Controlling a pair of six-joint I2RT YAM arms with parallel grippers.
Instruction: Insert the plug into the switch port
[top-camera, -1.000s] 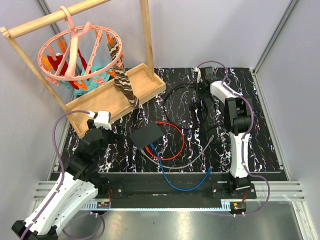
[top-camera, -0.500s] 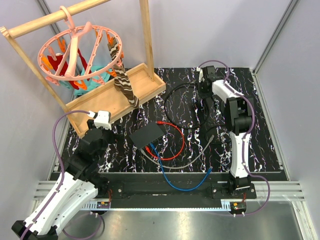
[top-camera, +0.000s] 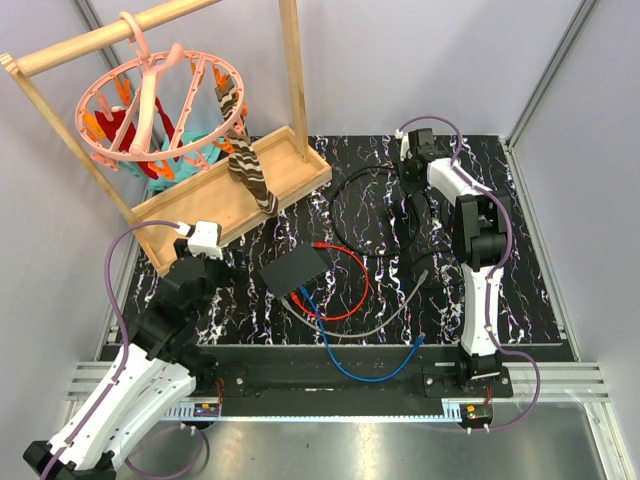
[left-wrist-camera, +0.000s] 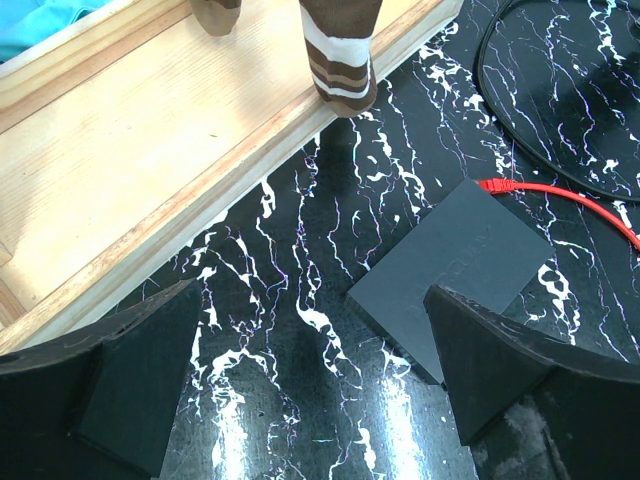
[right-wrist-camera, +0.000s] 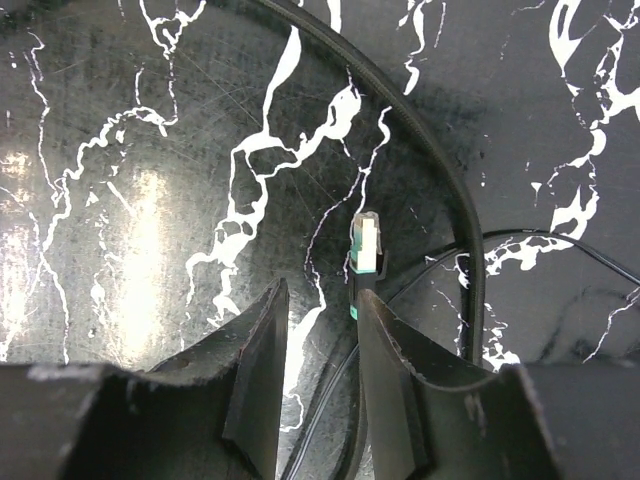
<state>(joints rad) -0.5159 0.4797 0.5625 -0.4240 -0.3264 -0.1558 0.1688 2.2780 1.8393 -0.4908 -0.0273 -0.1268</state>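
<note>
Across the mat (top-camera: 530, 250), only the right arm has moved in the last second. It has stretched a little farther toward the 1 o'clock corner, while the left arm has stayed put at 8 o'clock.

The switch (top-camera: 295, 268) lies near the middle of the mat, a shade toward 8 o'clock. Red, blue and grey leads already run from its port (top-camera: 298, 293) on the 6 o'clock edge.

The left gripper (left-wrist-camera: 312, 300) hangs just above the mat with its jaws as wide as they go and nothing in them. A corner of the switch sits by its right finger.

The right gripper (right-wrist-camera: 320, 300) has its jaws about half closed, with bare mat showing between them. They have narrowed slightly but clamp nothing.

The plug (right-wrist-camera: 365, 245) lies flat at 12 o'clock of the right fingertip, its lead trailing back between the fingers and a thick cord (right-wrist-camera: 440, 150) curving past it.

My reading is that this is the approach to the pick-up. The plug is well apart from the switch and not yet gripped, so insertion is a long way off.
</note>
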